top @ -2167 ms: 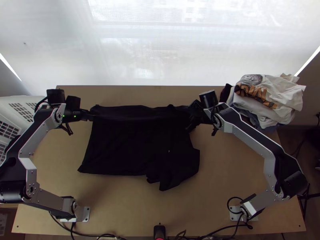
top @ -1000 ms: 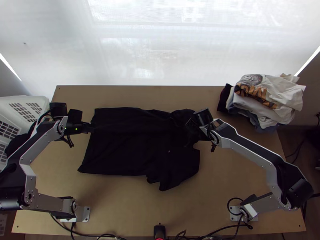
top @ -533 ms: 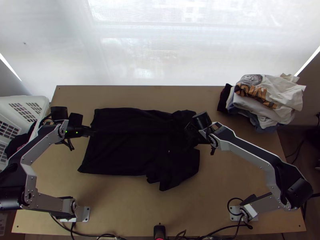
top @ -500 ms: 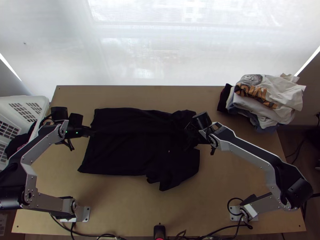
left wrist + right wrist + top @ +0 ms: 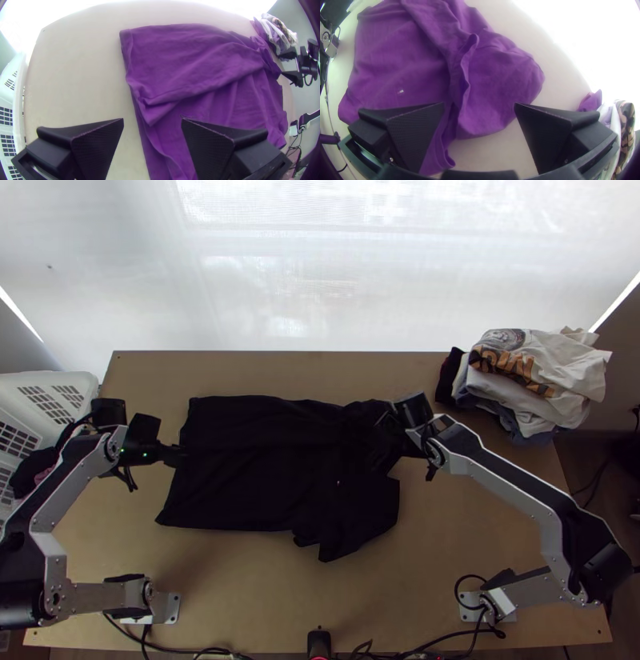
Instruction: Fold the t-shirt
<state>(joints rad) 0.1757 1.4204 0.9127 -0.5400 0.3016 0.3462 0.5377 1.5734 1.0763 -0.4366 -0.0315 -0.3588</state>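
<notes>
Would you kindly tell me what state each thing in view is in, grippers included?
T-shirt: lying flat, far side folded over, creased.
Left gripper: open, fingers apart.
Right gripper: open, fingers apart.
Clothes pile: stacked, top piece loosely draped.
Basket: holding dark cloth.

We make out orange-brown lettering [image 5: 516, 370] on a white shirt [image 5: 576, 372], but can't read it with certainty.

the t-shirt [image 5: 256, 484] is matt, creased cloth, the clothes pile [image 5: 572, 372] rumpled cloth. the table [image 5: 264, 596] is smooth wood, the basket [image 5: 72, 380] plastic, the arm links [image 5: 550, 528] satin metal; left pincer [image 5: 182, 455] and right pincer [image 5: 382, 448] look matt.
</notes>
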